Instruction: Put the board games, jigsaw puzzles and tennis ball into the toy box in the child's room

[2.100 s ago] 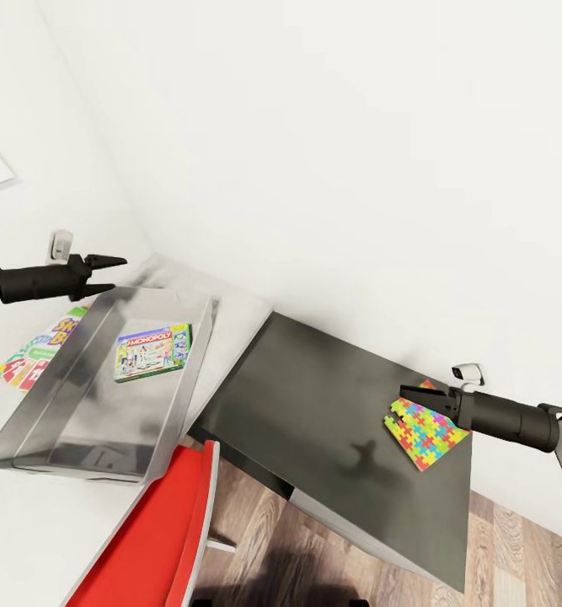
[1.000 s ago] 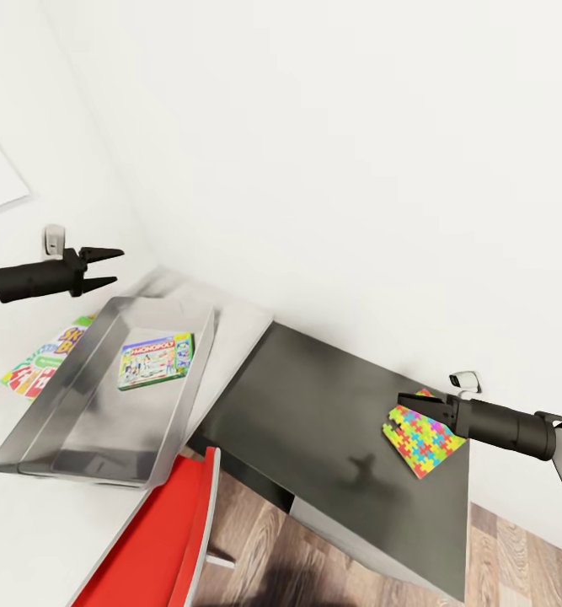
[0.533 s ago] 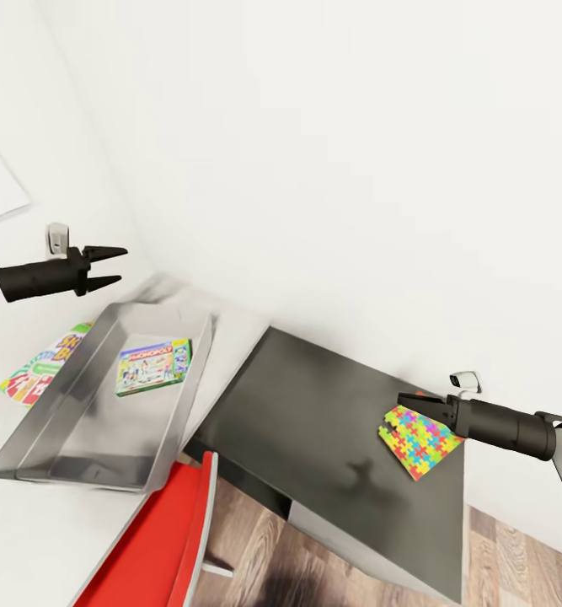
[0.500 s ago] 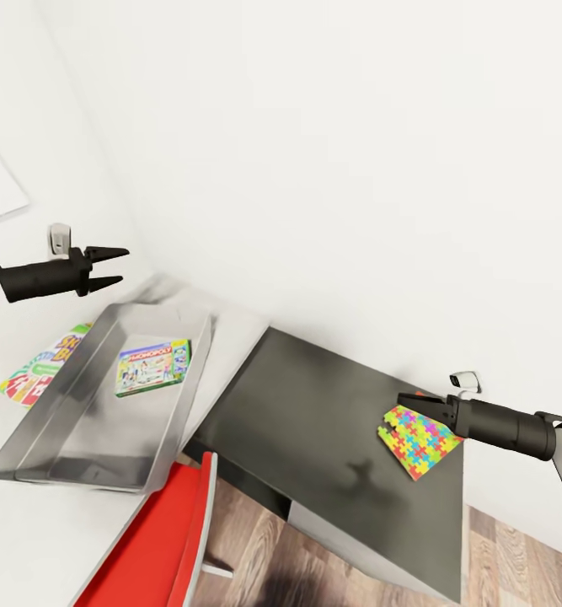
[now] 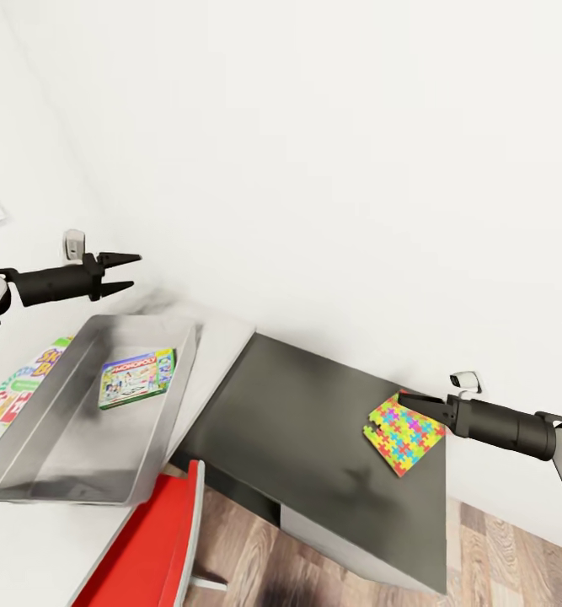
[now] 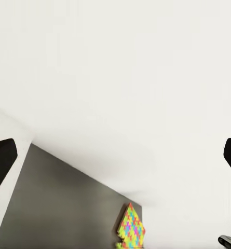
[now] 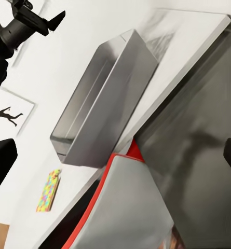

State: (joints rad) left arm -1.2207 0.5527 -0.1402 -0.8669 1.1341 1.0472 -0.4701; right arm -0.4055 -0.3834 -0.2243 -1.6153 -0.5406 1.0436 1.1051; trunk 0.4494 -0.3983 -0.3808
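The right tool (image 5: 409, 400) reaches out over the dark side panel (image 5: 314, 421), and a jigsaw puzzle (image 5: 403, 421) lies flat on the panel beneath it, a bright sheet. From here the fingers cover the sheet's upper corner but aren't holding it. Over on the other side the left tool (image 5: 125, 271) hovers above the far end of the toy box (image 5: 28, 438), fingers spread apart with nothing between them.

The toy box sits on the pale surface (image 5: 217, 337), long axis running away from the robot toward the wall, and a Monopoly box (image 5: 136, 378) lies flat inside it. Another board game (image 5: 15, 392) lies on the surface just beyond the box's far wall. In the right wrist view a second puzzle (image 7: 49, 190) lies near the surface's edge.

The job now, I'd say, is picking up that sheet and carrying it across to the box. Keep it level-ish, clear the near wall, and release low over the bare floor of the box so it lands flat.
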